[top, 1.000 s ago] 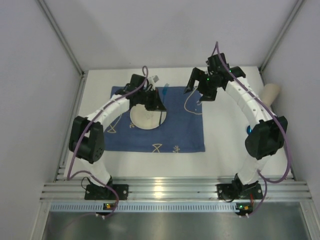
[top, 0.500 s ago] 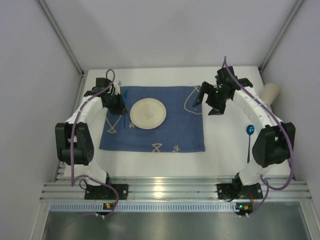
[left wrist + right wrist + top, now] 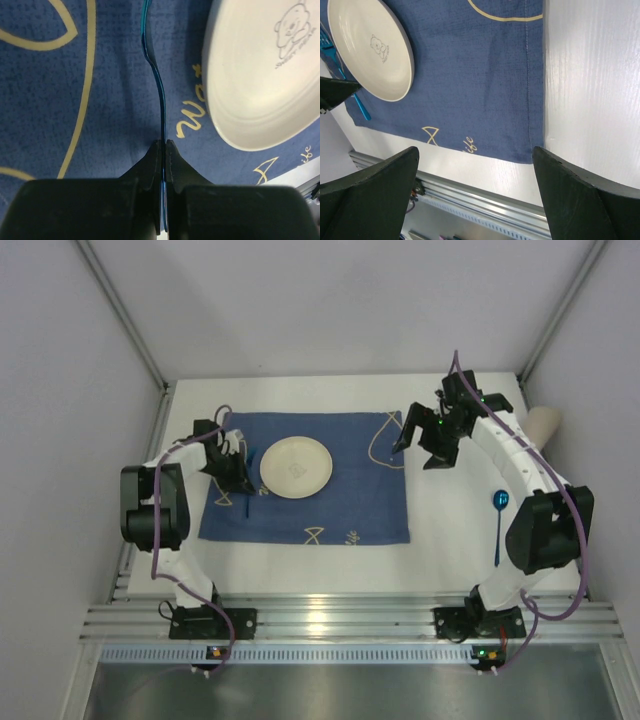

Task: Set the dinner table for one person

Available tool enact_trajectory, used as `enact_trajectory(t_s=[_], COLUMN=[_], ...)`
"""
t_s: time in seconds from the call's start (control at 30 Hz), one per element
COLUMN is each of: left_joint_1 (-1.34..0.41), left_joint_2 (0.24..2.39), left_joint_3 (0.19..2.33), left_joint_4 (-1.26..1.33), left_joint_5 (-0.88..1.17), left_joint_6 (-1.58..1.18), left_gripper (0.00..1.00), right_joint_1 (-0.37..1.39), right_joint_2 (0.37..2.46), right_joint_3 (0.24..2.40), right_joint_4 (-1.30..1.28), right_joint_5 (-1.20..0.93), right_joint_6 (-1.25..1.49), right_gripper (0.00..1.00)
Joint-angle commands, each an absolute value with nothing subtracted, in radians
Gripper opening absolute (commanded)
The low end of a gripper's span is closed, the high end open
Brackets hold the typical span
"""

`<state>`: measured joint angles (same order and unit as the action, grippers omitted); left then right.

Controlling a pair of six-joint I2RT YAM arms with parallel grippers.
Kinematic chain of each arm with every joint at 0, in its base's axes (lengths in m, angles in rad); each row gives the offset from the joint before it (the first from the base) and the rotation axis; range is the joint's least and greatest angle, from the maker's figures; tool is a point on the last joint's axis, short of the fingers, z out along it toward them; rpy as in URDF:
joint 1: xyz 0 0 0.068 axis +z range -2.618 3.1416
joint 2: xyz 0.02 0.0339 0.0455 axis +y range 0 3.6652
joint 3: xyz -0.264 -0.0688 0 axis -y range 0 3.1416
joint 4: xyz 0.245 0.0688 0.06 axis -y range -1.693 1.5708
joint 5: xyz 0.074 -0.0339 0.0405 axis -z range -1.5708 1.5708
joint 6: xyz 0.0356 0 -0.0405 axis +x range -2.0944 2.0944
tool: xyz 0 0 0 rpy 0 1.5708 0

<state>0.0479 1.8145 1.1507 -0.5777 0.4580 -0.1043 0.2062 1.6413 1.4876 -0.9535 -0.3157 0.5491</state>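
The spoon lies on the dinner table, off the mat at 3 o'clock of the plate, and is not yet placed. The left gripper pinches the fork at 9 o'clock of the plate. The right gripper hangs spread and empty.

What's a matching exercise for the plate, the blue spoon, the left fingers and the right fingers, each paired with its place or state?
1 plate
2 blue spoon
3 left fingers
4 right fingers

A open, over the right edge of the blue mat
B on the blue mat
C on the bare white tabletop
D shut on a thin blue utensil

Pairs: 1-B, 2-C, 3-D, 4-A
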Motion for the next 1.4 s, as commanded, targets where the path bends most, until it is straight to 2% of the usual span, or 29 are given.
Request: enact_trajectory(t_s=[0.0, 0.1, 0.2, 0.27, 0.37, 0.4, 0.47, 0.57, 0.63, 0.77, 0.8, 1.0, 1.1, 1.23, 1.37], left_joint_1=[0.052, 0.057, 0.067, 0.077, 0.08, 0.08, 0.08, 0.078, 0.08, 0.072, 0.063, 0.006, 0.005, 0.005, 0.003], left_joint_2=[1.857, 1.874, 1.884, 1.879, 1.839, 1.823, 1.764, 1.68, 1.632, 1.559, 1.537, 1.583, 1.591, 1.58, 1.568], left_joint_3=[1.132, 1.114, 1.103, 1.1, 1.1, 1.101, 1.104, 1.114, 1.14, 1.137, 1.125, 1.081, 1.072, 1.065, 1.075], left_joint_4=[-0.488, -0.457, -0.445, -0.446, -0.445, -0.443, -0.445, -0.456, -0.477, -0.466, -0.453, -0.429, -0.434, -0.431, -0.468], left_joint_5=[0.512, 0.488, 0.421, 0.358, 0.252, 0.226, 0.149, 0.074, 0.009, 0.064, 0.077, 0.1, 0.083, 0.15, 0.216], left_joint_6=[-0.072, -0.075, -0.078, -0.081, -0.109, -0.124, -0.136, -0.181, -0.236, -0.305, -0.32, -0.314, -0.33, -0.341, -0.345], left_gripper=[0.03, 0.03, 0.15, 0.33, 0.46, 0.47, 0.65, 0.84, 0.85, 0.86, 0.98, 0.98, 0.98, 0.98, 0.98], right_joint_1=[0.192, 0.192, 0.192, 0.193, 0.193, 0.192, 0.193, 0.184, 0.167, 0.12, 0.111, 0.046, 0.008, -0.134, -0.348], right_joint_2=[1.632, 1.64, 1.651, 1.655, 1.664, 1.664, 1.66, 1.64, 1.628, 1.559, 1.546, 1.464, 1.413, 1.364, 1.359], right_joint_3=[1.543, 1.54, 1.537, 1.537, 1.537, 1.543, 1.551, 1.566, 1.563, 1.516, 1.491, 1.413, 1.364, 1.226, 1.06], right_joint_4=[-0.977, -0.979, -0.98, -0.982, -0.985, -0.986, -0.999, -1.012, -1.022, -1.025, -1.025, -1.049, -1.086, -1.065, -0.953], right_joint_5=[-0.324, -0.328, -0.34, -0.341, -0.333, -0.33, -0.298, -0.232, -0.194, -0.167, -0.163, -0.108, 0.029, 0.103, -0.035], right_joint_6=[0.519, 0.517, 0.515, 0.514, 0.515, 0.514, 0.512, 0.502, 0.5, 0.508, 0.508, 0.496, 0.482, 0.492, 0.552], right_gripper=[0.96, 0.95, 0.92, 0.92, 0.93, 0.93, 0.95, 0.96, 0.97, 0.97, 0.97, 0.98, 0.99, 0.98, 0.94])
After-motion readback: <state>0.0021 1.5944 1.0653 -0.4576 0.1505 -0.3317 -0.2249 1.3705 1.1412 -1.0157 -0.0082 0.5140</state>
